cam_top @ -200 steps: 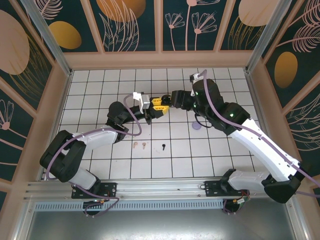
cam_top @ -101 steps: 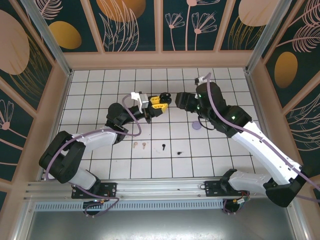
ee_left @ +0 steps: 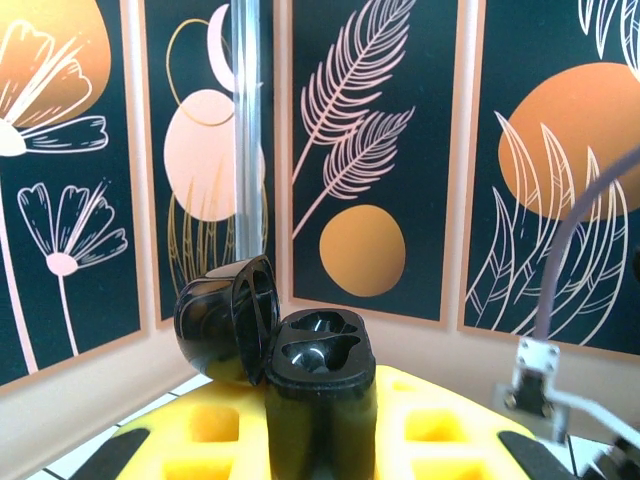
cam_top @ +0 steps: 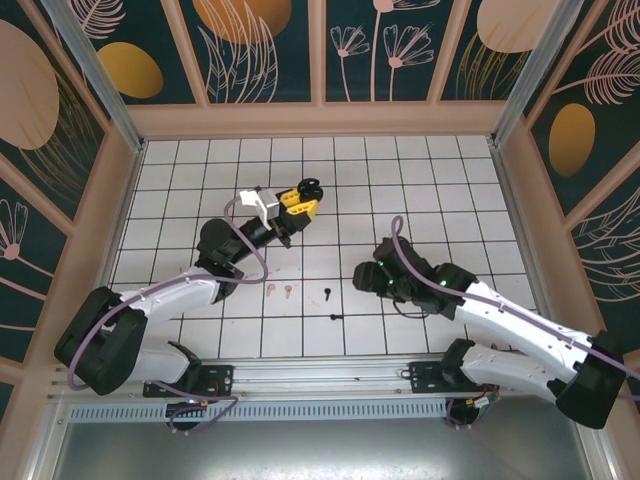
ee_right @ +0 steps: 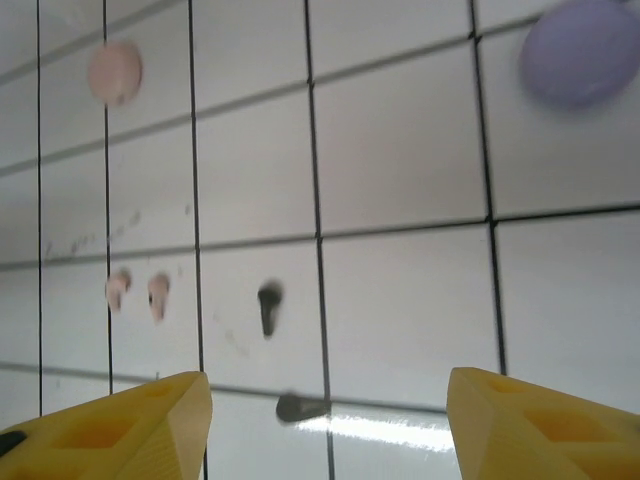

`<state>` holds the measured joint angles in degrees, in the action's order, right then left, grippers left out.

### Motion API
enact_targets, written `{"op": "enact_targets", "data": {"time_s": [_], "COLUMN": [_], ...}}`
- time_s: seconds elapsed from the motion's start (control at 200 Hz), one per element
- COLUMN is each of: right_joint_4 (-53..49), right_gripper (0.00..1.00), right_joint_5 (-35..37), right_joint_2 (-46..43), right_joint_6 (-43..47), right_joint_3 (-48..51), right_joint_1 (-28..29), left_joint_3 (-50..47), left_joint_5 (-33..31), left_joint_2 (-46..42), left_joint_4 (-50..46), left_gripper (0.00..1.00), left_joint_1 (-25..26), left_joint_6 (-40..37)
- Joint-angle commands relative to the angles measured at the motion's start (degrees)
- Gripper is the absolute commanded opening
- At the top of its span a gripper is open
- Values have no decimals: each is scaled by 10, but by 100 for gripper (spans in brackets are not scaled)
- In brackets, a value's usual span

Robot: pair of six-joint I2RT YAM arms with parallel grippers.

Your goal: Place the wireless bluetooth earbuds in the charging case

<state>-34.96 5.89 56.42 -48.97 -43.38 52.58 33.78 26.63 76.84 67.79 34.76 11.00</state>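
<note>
Earbuds [cam_top: 288, 291] lie loose on the white tiled table [cam_top: 440, 170], none of them in a case. A pink pair [cam_top: 272, 292] sits side by side toward the front, a black bud [cam_top: 328, 294] is just to their right, and a second black bud [cam_top: 335, 316] lies a little nearer the front edge

The left gripper [cam_top: 297, 203] is over the tiles toward the back, left of centre, well apart from the buds. Its yellow fingers [ee_left: 430, 425] are clamped on either side of a black charging case [ee_left: 320, 375], which stands upright between them. The case lid [ee_left: 228, 320] is swung open to one side, and two moulded hollows show in the top of the body

The right gripper [cam_top: 365, 275] is well above the tiles to the right of the buds, with its jaws spread wide and nothing between them. From its wrist camera the two yellow fingertips [ee_right: 140, 415] frame the floor ahead, with the second black bud just beyond the gap and the other black bud and the pink pair farther on. A pink round case [ee_right: 115, 70] sits far off at the upper left there, and a lavender round case [ee_right: 585, 50] at the upper right, both well apart from the buds
</note>
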Motion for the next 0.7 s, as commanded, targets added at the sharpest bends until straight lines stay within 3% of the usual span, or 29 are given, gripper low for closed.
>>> {"op": "enact_targets", "data": {"time_s": [0.0, 0.285, 0.49, 0.691], "right_joint_4": [3, 94, 73, 67], "right_gripper": [61, 56, 46, 44], "right_joint_5": [-8, -10, 6, 4], "right_joint_2": [19, 116, 239, 311], "right_joint_6": [-44, -12, -22, -42], "right_joint_3": [23, 22, -53, -104], "right_joint_1": [31, 34, 32, 33], "left_joint_3": [-21, -56, -57, -59], "left_joint_5": [-27, -85, -119, -136], "left_joint_2": [-19, -52, -53, -53], "left_joint_4": [2, -24, -36, -26], "left_gripper": [0, 0, 0, 0], "left_joint_1": [-3, -7, -30, -53], "left_joint_6": [5, 0, 7, 11]}}
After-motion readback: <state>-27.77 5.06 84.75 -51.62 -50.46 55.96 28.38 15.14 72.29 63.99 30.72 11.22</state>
